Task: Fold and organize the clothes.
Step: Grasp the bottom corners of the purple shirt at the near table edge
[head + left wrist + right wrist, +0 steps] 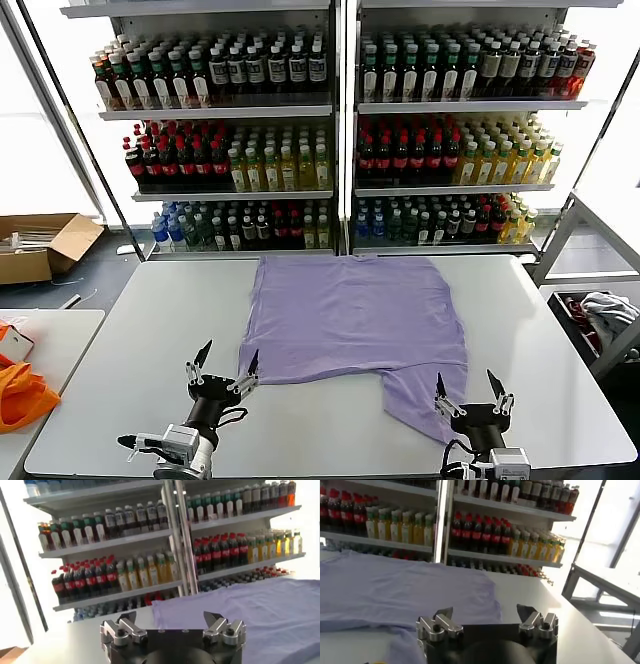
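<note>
The lavender T-shirt (pixel 355 320) lies spread on the white table (pixel 130 350), back side up, with one part hanging down toward the front right (pixel 425 400). My left gripper (pixel 226 368) is open and empty at the front left, just beside the shirt's near left corner. My right gripper (pixel 467 390) is open and empty at the front right, next to the shirt's lower flap. The shirt also shows in the left wrist view (pixel 250 610) beyond the open left gripper (pixel 172 622), and in the right wrist view (pixel 395 587) beyond the open right gripper (pixel 485 616).
Shelves of drink bottles (pixel 330 130) stand behind the table. An orange fabric (pixel 20 395) lies on a side table at the left. A cardboard box (pixel 40 245) sits on the floor at the far left. A metal frame (pixel 590 260) and a bin stand at the right.
</note>
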